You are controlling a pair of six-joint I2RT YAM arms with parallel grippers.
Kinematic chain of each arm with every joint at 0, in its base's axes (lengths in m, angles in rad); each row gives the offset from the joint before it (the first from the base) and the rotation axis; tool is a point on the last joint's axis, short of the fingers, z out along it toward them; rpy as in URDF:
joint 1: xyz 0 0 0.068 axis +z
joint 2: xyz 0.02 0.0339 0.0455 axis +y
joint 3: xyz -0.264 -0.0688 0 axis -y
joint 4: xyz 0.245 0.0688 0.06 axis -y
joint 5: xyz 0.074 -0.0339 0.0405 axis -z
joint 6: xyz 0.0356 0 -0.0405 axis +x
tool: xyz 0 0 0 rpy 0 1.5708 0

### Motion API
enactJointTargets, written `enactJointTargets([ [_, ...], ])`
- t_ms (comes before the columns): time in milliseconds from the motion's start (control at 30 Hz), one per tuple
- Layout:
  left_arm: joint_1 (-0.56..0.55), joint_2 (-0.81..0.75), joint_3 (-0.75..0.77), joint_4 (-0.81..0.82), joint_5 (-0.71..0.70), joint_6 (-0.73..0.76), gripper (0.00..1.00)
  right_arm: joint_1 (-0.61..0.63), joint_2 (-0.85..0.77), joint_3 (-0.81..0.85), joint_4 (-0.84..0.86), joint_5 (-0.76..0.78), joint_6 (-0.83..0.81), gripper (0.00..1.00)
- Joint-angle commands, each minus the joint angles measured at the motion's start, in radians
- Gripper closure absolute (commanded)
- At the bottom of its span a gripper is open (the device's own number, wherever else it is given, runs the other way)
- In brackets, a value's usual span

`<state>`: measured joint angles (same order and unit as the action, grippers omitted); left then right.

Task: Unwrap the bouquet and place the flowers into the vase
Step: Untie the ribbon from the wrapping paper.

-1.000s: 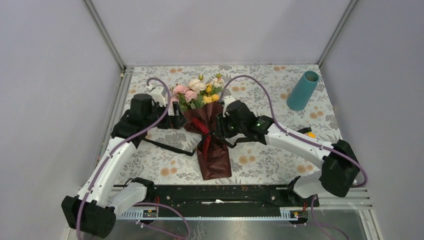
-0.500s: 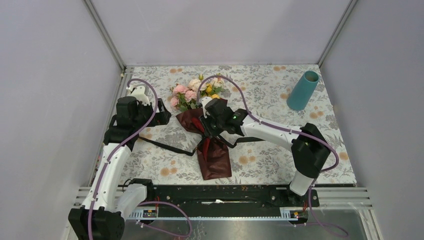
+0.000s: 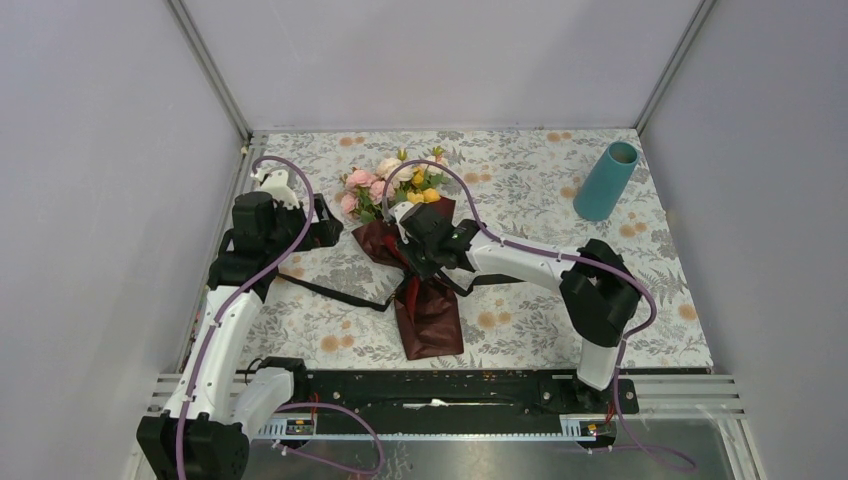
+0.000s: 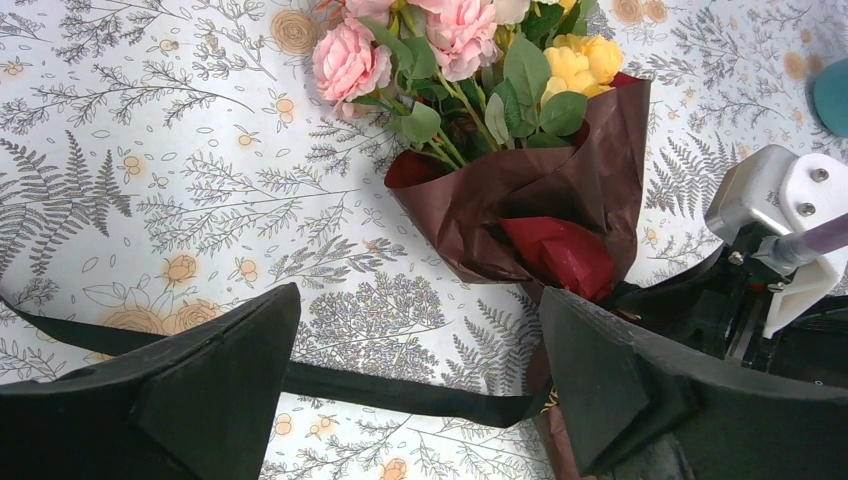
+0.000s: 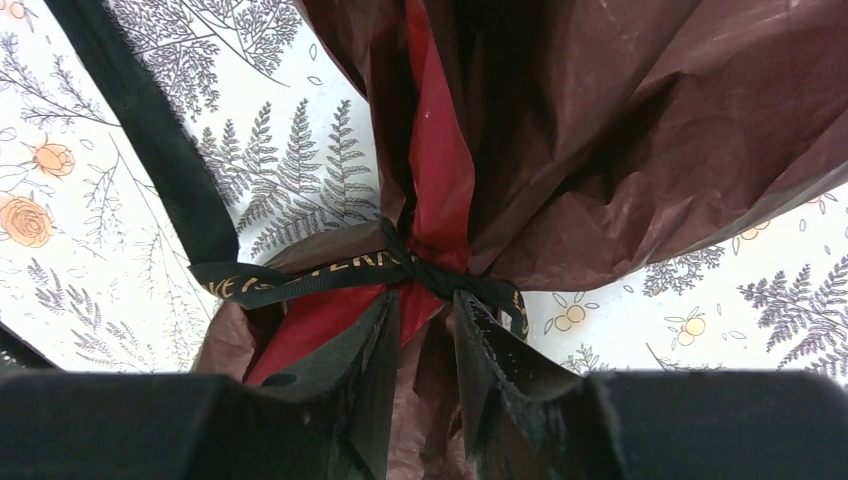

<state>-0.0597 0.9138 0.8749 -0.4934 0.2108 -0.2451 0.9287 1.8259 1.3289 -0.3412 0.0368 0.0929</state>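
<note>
Flat at mid-counter [image 3: 520, 180]: bouquet [image 3: 428, 318], narrow wrapped end toward the near edge, flowers [image 3: 385, 185] fanned toward the far side, pink to the left, yellow to the right, green leaves among them. Wrapped in crinkled maroon paper with a red inner sheet [image 5: 435, 170] showing at the folds. Cinched at the neck by a black ribbon [image 3: 335, 292] with gold lettering, tied in a small knot [image 5: 425, 268], one long tail trailing left across the counter, a shorter one out to the right. Right arm [image 3: 520, 262] stretched from the near right across to the bouquet's neck, right jaws down on the paper with tips just beside the knot. Narrow, only a slim gap between them, maroon and red paper in that gap; cannot tell whether pinched or merely straddled. Left arm [image 3: 225, 320] up the left side of the counter, left jaws spread wide and holding nothing, high over the counter just left of the bouquet and facing it, apart from the paper, with the long ribbon tail running across beneath them. Vase [image 3: 606, 182] standing at the far right of the counter, mouth upward, well apart from bouquet and both arms.
</note>
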Motion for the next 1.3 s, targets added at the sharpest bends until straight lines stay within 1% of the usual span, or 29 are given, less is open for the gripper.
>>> enactJointTargets([
  [0, 0.004, -0.003, 0.024, 0.073, 0.004, -0.016, 0.01, 0.014, 0.014, 0.055, -0.008, 0.052, -0.045, 0.66],
  [267, 0.004, -0.003, 0.009, 0.074, 0.017, -0.022, 0.01, 0.022, 0.031, 0.077, -0.012, 0.071, -0.059, 0.62],
  [367, 0.004, -0.002, 0.006, 0.074, 0.019, -0.023, 0.01, 0.024, 0.049, 0.082, -0.012, 0.075, -0.059, 0.62],
  [533, 0.004, -0.004, 0.0, 0.074, 0.021, -0.025, 0.01, 0.027, 0.064, 0.06, -0.001, 0.077, -0.054, 0.66],
  [600, 0.004, -0.006, -0.001, 0.074, 0.022, -0.025, 0.01, 0.028, 0.066, 0.049, 0.009, 0.085, -0.049, 0.69],
  [633, 0.004, -0.006, -0.001, 0.074, 0.022, -0.025, 0.01, 0.029, 0.068, 0.044, 0.014, 0.093, -0.047, 0.72],
  [700, 0.004, -0.006, -0.002, 0.074, 0.022, -0.026, 0.01, 0.03, 0.066, 0.038, 0.018, 0.109, -0.045, 0.86],
  [800, 0.004, -0.006, -0.004, 0.073, 0.027, -0.026, 0.01, 0.03, 0.043, 0.023, 0.037, 0.112, -0.032, 0.99],
  [967, 0.004, -0.009, -0.013, 0.083, 0.066, -0.025, 0.01, 0.029, -0.029, -0.023, 0.078, 0.104, 0.02, 1.0],
  [1133, 0.002, -0.017, -0.037, 0.115, 0.139, -0.033, 0.03, 0.029, -0.124, -0.134, 0.166, 0.102, 0.108, 1.0],
  [1200, -0.009, -0.019, -0.047, 0.123, 0.158, -0.038, 0.04, 0.029, -0.158, -0.186, 0.207, 0.098, 0.134, 1.0],
  [1267, -0.042, -0.019, -0.049, 0.124, 0.153, -0.039, 0.04, 0.029, -0.18, -0.208, 0.22, 0.095, 0.15, 1.0],
])
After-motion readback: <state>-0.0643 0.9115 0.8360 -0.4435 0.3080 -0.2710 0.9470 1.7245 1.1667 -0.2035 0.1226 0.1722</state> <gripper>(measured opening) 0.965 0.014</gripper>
